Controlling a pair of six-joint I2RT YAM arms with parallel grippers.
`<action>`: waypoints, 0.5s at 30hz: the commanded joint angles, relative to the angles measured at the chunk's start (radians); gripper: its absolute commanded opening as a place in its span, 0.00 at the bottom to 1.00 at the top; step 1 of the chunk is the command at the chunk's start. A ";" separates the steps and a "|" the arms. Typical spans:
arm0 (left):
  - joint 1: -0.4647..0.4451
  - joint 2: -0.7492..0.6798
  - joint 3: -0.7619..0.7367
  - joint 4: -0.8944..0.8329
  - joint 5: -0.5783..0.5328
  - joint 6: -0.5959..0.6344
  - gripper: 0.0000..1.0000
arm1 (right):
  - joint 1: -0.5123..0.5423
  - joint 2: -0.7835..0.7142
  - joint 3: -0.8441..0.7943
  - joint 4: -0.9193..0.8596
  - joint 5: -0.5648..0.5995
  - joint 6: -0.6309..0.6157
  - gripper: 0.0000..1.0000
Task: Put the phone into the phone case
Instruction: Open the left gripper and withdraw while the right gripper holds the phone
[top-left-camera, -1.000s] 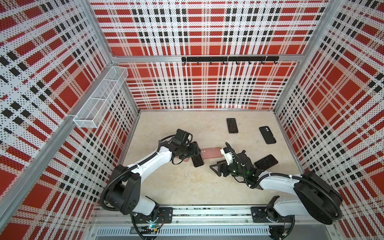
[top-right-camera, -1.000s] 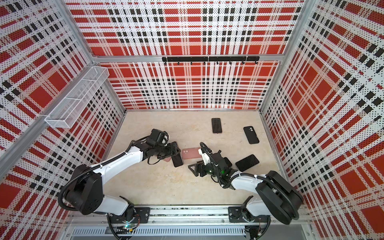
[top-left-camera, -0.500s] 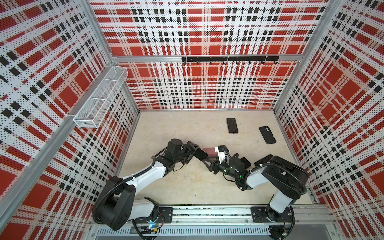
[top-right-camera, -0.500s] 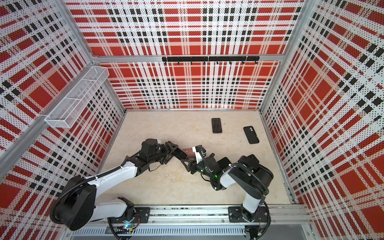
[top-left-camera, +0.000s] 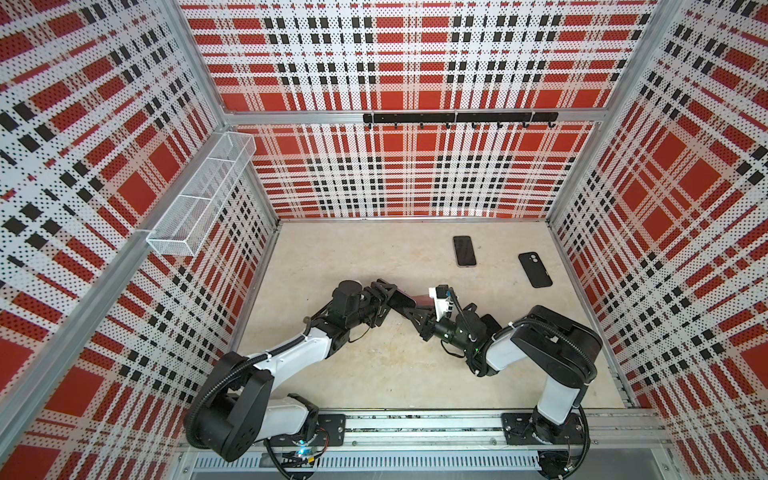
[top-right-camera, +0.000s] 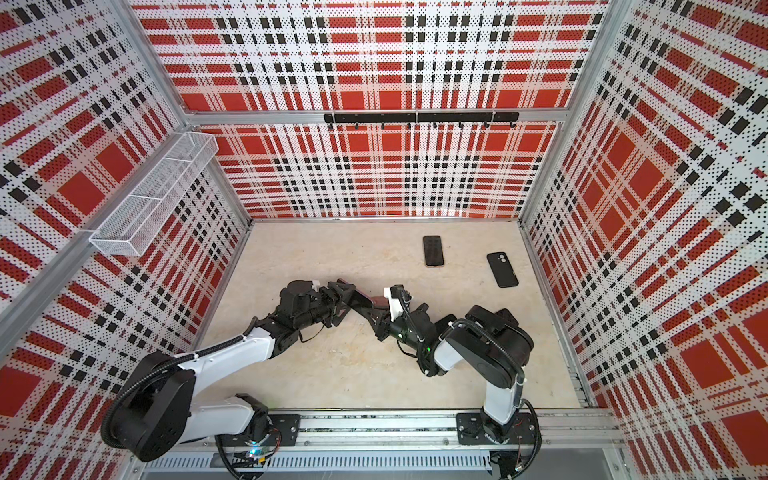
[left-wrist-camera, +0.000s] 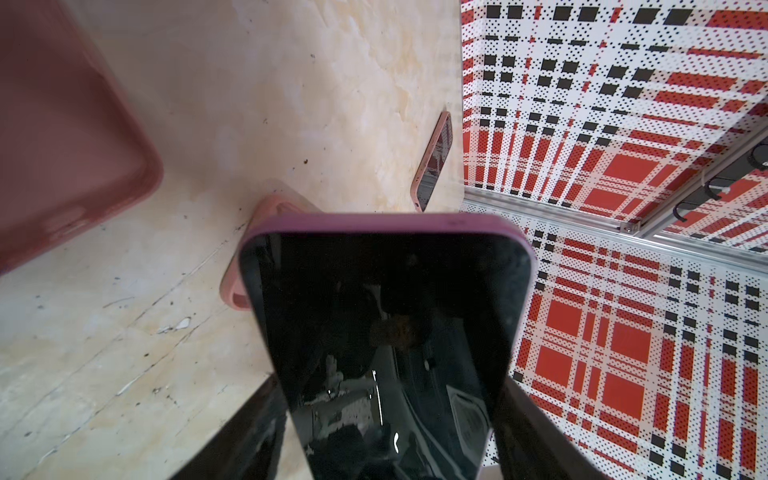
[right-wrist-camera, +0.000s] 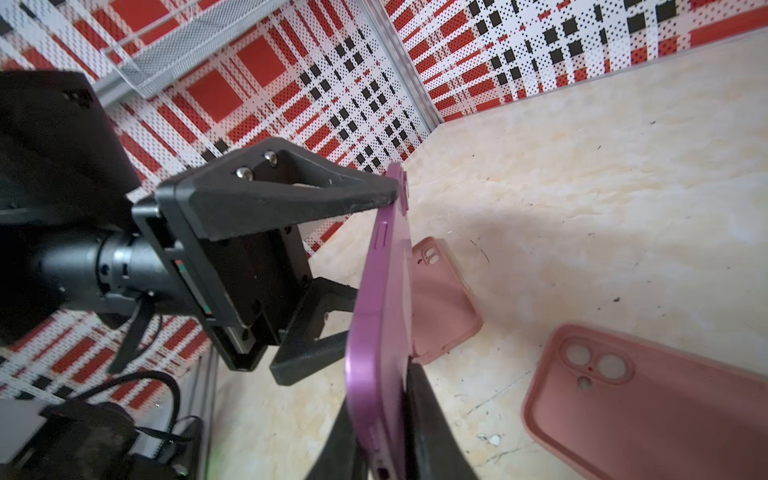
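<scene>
Right fingers (right-wrist-camera: 428, 415) have closed on the phone (right-wrist-camera: 374, 332), left fingers (right-wrist-camera: 291, 199) gripping its edges; pink case (right-wrist-camera: 444, 299) partly hidden behind.

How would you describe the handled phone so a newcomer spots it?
On the beige table, look mid-floor where the left gripper and right gripper meet. The purple phone is held between them. Unlike the dark phone lying flat behind, it is lifted and purple-edged.
</scene>
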 joint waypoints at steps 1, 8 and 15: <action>-0.017 -0.030 0.005 0.101 0.016 -0.025 0.06 | 0.001 0.014 0.018 0.061 -0.033 0.016 0.08; -0.028 -0.046 0.003 0.103 0.010 0.015 0.49 | -0.028 -0.063 0.026 -0.022 -0.026 -0.007 0.00; 0.032 -0.084 0.150 -0.233 -0.070 0.377 0.98 | -0.135 -0.315 0.042 -0.393 -0.038 -0.050 0.00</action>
